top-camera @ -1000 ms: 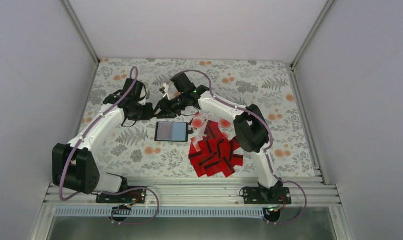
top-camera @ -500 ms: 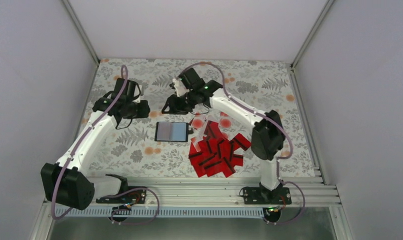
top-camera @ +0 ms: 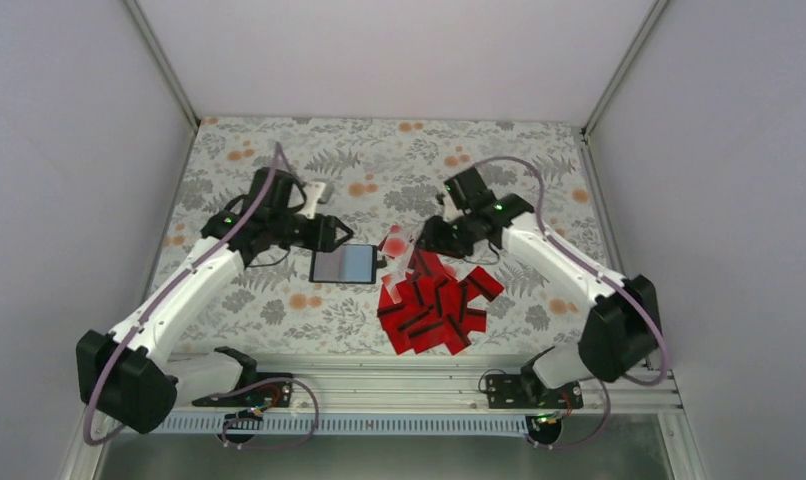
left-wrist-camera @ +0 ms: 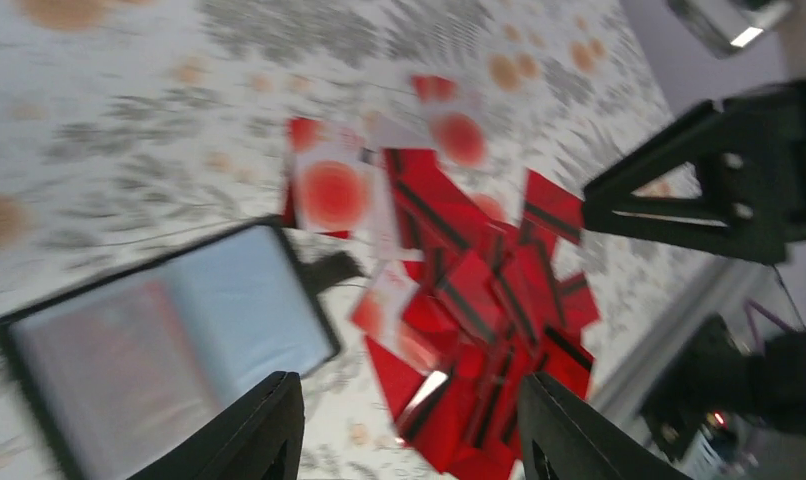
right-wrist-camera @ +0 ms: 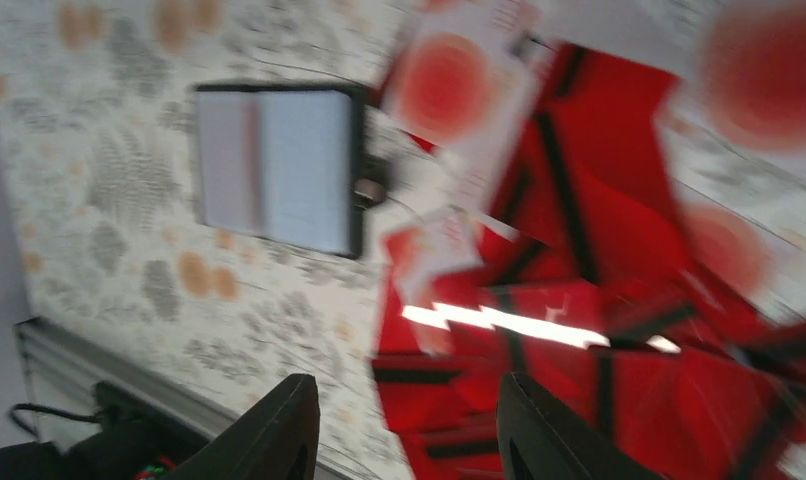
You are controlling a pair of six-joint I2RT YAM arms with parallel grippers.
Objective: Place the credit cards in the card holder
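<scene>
A pile of red credit cards (top-camera: 434, 305) with black stripes lies on the floral cloth at front centre, some white-backed with red dots. It also shows in the left wrist view (left-wrist-camera: 479, 290) and the right wrist view (right-wrist-camera: 599, 300). The open black card holder (top-camera: 343, 263) with grey-blue panels lies just left of the pile, also in the left wrist view (left-wrist-camera: 159, 350) and the right wrist view (right-wrist-camera: 279, 170). My left gripper (top-camera: 336, 233) hovers at the holder's far left edge, open and empty. My right gripper (top-camera: 426, 237) hovers over the pile's far edge, open and empty.
The floral cloth (top-camera: 539, 170) covers the table, with white walls on three sides. A metal rail (top-camera: 379, 385) with both arm bases runs along the near edge.
My right arm swung right, from beyond the holder to above the pile's far edge. My left gripper moved right and nearer, to the holder's far left edge. Cards and holder have not moved.
</scene>
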